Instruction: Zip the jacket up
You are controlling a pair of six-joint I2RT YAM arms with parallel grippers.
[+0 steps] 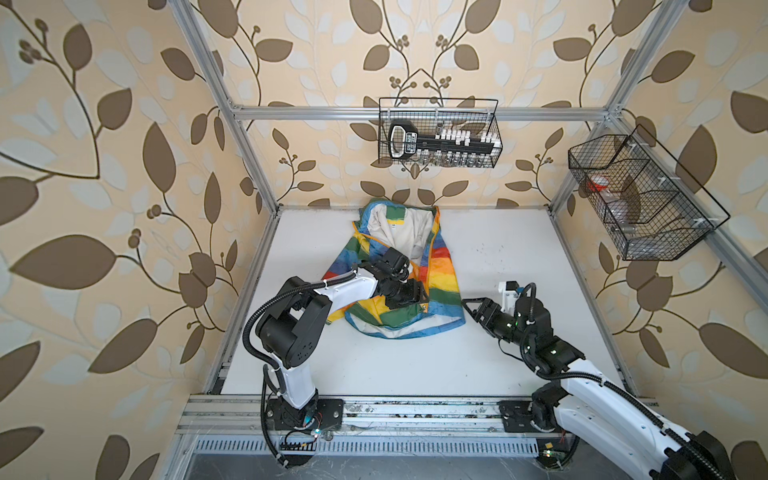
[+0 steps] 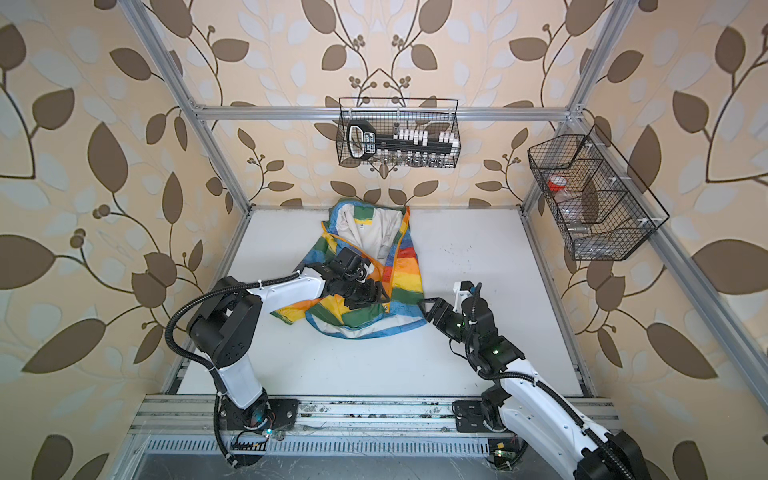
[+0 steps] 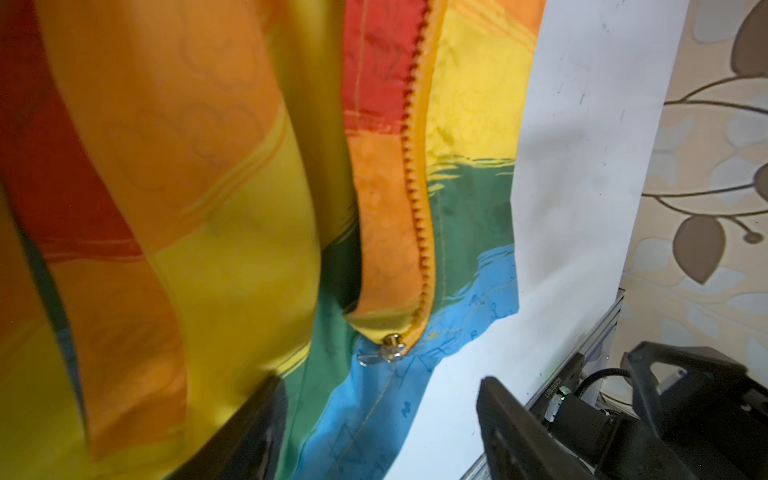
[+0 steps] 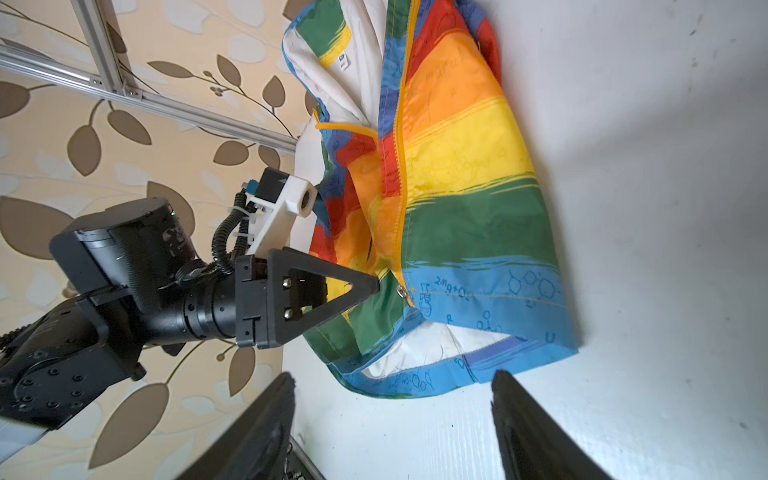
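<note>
Spotter: Your left gripper (image 1: 420, 296) hangs over the jacket's (image 1: 440, 266) lower front. Its flat black fingers (image 3: 511, 424) are spread wide and clamp on nothing. A glossy yellow-and-orange fold drapes in front of one finger. It is too blurred for me to tell whether it touches.

Operator: And the right one?

Spotter: Your right gripper (image 4: 392, 376) sits just beside the jacket's lower right hem corner. Its wedge-shaped fingers are parted, with only the hem and bare white table (image 4: 623, 208) showing between them.

Operator: Where does the jacket lie?

Spotter: You have it on the table, hood end up against the leaf-patterned back wall (image 1: 332, 166). The cloth is thin and crinkly, in broad bands of red, orange, yellow, green and blue. The panel on the right gripper's side lies fairly smooth, while the other is bunched into soft folds. Near the hood the front gapes and shows matte off-white lining (image 1: 399, 232).

Operator: The zipper?

Spotter: The zipper (image 3: 415, 178) is an orange-yellow tape with small saw-like teeth running down the smooth panel's edge. A little silver metal slider (image 3: 390, 347) sits at its lower end, over the blue band by the hem, with a thin pull tab sticking out sideways.
</note>
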